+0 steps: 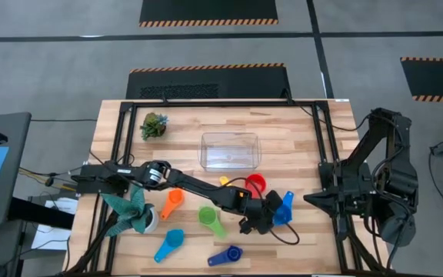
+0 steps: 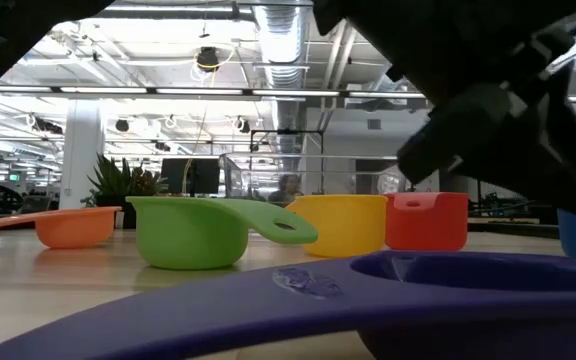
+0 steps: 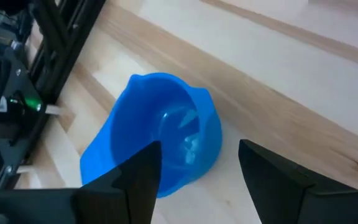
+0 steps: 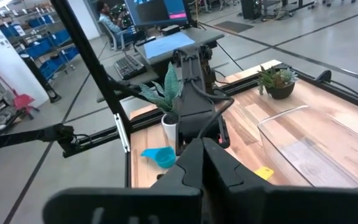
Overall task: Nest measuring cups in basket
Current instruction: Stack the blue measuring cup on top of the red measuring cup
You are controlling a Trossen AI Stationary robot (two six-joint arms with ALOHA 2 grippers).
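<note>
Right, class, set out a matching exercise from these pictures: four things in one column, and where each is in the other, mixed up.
Things:
1. basket
2. left gripper
3. dark blue cup
4. right gripper

Places or states:
A. near the table's front edge
B. open over a blue cup
C. empty, mid-table
D. shut, above the table's right side

Pairs: 1-C, 2-B, 3-A, 4-D

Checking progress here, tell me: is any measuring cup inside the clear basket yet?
No. In the high view the basket holds no cup; the red cup and the others lie on the table outside it.
</note>
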